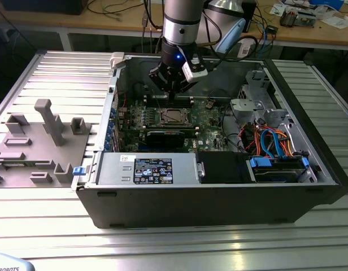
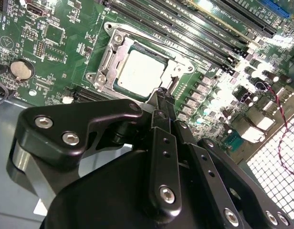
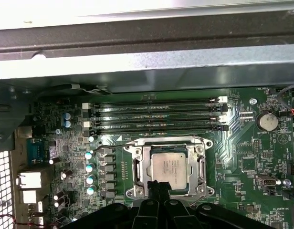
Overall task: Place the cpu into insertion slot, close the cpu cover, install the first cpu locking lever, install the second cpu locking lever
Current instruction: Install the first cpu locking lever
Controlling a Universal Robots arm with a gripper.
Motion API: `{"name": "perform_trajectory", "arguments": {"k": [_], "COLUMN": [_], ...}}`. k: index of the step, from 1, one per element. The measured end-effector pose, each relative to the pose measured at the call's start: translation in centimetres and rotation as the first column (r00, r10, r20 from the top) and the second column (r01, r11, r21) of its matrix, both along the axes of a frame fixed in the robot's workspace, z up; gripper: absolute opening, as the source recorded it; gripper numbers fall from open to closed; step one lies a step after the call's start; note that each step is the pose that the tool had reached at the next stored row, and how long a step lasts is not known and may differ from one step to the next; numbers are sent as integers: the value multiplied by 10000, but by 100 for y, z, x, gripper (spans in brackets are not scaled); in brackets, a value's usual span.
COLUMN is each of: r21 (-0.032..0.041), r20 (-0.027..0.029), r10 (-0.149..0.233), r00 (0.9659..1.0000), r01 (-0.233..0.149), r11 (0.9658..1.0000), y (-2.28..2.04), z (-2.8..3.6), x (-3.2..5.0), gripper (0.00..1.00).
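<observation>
Just over the cpu cover (image 2: pixel 112 59) edge hangs the pinched end effector (image 2: pixel 161 95).

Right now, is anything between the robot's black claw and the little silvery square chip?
Nothing visible does. The black gripper hangs right at the edge of the thin silvery metal cover, which frames the small silvery square chip.

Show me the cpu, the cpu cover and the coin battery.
cpu (image 3: pixel 168 165), first wrist view, middle of its metal top.
cpu cover (image 3: pixel 139 169), first wrist view, a side bar of the frame.
coin battery (image 3: pixel 267 121), first wrist view, centre of its face.
</observation>
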State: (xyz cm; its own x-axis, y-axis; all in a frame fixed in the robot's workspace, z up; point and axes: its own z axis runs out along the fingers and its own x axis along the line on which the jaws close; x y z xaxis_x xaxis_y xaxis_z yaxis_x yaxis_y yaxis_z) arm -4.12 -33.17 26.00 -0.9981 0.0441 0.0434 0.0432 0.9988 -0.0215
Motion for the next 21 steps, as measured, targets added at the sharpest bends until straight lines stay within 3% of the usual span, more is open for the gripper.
{"name": "perform_trajectory", "arguments": {"k": [21], "r21": [0], "r20": [1], "r10": [681], "r00": [9977], "r01": [-681], "r11": [9977], "y": [0], "z": [0], "x": [0], "gripper": [11]}}
